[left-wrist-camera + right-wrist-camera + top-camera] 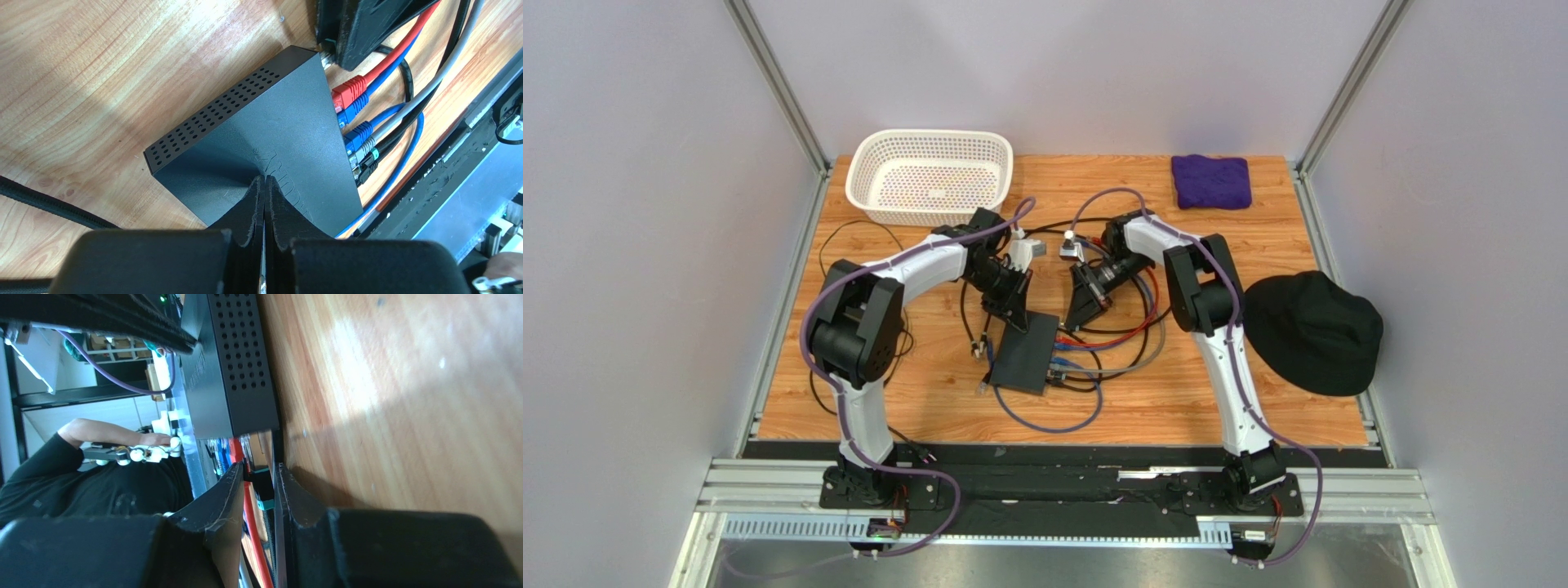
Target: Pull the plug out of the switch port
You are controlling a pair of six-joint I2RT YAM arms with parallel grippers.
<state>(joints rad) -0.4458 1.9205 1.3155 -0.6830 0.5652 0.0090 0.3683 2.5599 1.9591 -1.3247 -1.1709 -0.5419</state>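
Two tools on the job, both low over the middle of the worktop (1161, 410).

Switch (264, 122): flat black box, lying flat near centre between the two arms, skewed to the worktop edges. Port row faces the right arm's side. Perforated vent strip runs along one short side.

Left tool (265, 180): clenched, jaws fully together with nothing between them. Fingertips sit on the switch's top face near one end (touching, as far as the wrist view shows).

Right tool (256, 471): jaws drawn in narrow and grasping a black cable's plug, with the red cable (251, 527) running behind it, outside the grip. It sits right at the port edge of the switch, close to the worktop.

Red plug (347, 92): seated in the port row, near the right tool. Next to it in the row are two blue plugs (355, 113), then a grey one and a black one, too small to tell apart clearly. All these plugs look seated; the black one in the right tool is out of its port.

Cables loop on the worktop to the right of and in front of the switch: red, blue, grey, black.

Elsewhere, well apart from the switch: white basket (879, 196) at the back left, purple cloth (1210, 180) at the back right, black hat (1314, 331) at the right edge.
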